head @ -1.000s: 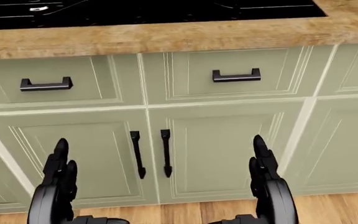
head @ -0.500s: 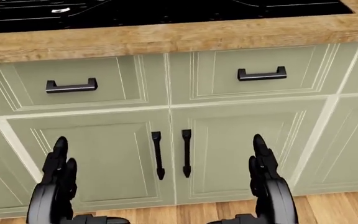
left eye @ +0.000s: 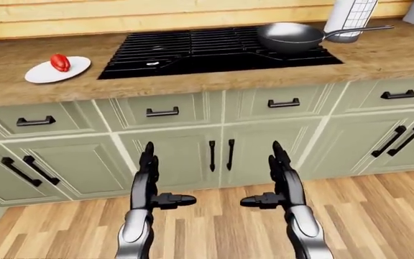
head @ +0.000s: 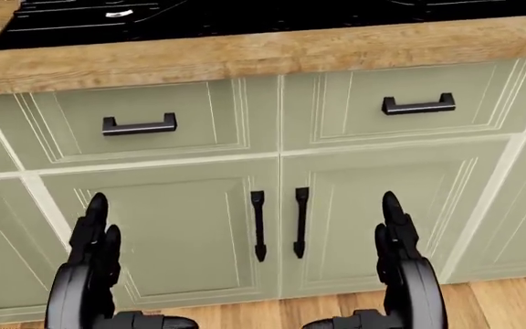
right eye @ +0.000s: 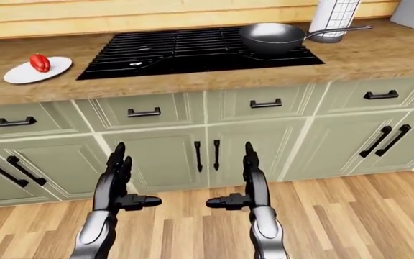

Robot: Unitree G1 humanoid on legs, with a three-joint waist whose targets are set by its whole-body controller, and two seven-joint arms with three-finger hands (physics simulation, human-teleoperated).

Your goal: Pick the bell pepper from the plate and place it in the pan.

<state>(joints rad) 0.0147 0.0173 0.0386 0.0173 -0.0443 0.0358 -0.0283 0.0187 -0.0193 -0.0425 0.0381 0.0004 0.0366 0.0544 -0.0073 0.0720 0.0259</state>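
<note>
A red bell pepper (left eye: 60, 62) lies on a white plate (left eye: 43, 74) on the wooden counter, at the upper left of the left-eye view. A dark pan (left eye: 290, 36) stands on the right side of the black stove (left eye: 192, 51), its handle pointing right. My left hand (left eye: 153, 186) and right hand (left eye: 273, 186) are held low before the cabinet doors, fingers straight up and open, both empty, well below the counter.
Pale green cabinets (head: 181, 226) with black handles (head: 278, 223) fill the head view under the counter edge (head: 245, 58). A white wire-patterned holder (left eye: 349, 19) stands behind the pan's handle. A wooden floor (left eye: 214, 226) lies below.
The whole head view has shifted: the cabinet handles and stove slid to the right, so the camera moved left. Both hands keep the same open pose.
</note>
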